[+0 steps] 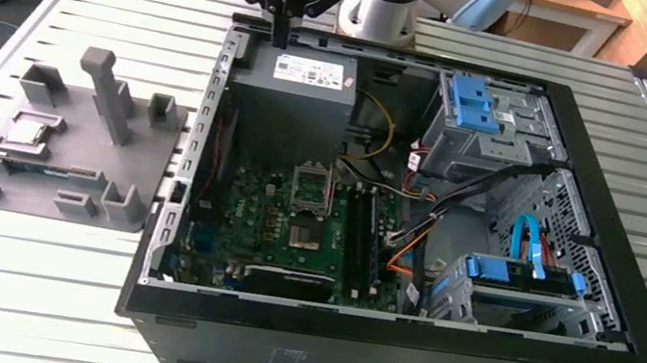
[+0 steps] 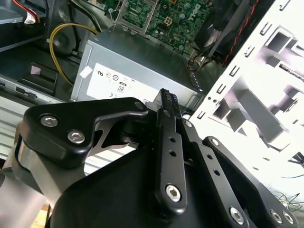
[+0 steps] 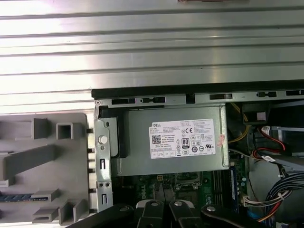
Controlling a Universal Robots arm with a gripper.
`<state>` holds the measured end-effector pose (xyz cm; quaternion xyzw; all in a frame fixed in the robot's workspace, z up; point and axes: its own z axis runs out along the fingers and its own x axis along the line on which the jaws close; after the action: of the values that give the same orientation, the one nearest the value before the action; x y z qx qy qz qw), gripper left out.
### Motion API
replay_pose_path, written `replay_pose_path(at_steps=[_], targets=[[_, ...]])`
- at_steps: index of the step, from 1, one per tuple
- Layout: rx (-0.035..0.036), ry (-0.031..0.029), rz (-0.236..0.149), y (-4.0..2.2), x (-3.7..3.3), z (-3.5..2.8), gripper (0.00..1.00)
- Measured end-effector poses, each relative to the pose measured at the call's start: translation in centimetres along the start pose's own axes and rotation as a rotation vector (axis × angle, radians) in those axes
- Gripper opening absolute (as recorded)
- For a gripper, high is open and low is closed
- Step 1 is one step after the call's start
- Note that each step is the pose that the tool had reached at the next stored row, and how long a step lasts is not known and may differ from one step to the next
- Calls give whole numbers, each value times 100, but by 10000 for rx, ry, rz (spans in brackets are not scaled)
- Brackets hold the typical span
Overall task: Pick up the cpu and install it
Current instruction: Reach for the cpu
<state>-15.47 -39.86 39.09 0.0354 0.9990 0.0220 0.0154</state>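
Observation:
The cpu is a small silver square lying in a pocket of the grey holder, which sits on the table at the exterior view's left, outside the computer case. My gripper hangs above the case's far edge, over the grey power supply, well away from the cpu. Its black fingers are pressed together with nothing between them. In the first wrist view the fingertips point at the motherboard just past the power supply. The silver socket frame stands open on the green motherboard.
The open black case lies on a slatted metal table. Blue drive brackets and bundled cables fill the side at the exterior view's right. A memory stick lies on the grey holder among upright posts.

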Motion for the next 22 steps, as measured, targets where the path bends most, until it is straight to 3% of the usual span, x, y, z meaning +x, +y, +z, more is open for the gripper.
replay_pose_path(at_steps=[22], targets=[[0,0,-1,-30,425,-2,11]])
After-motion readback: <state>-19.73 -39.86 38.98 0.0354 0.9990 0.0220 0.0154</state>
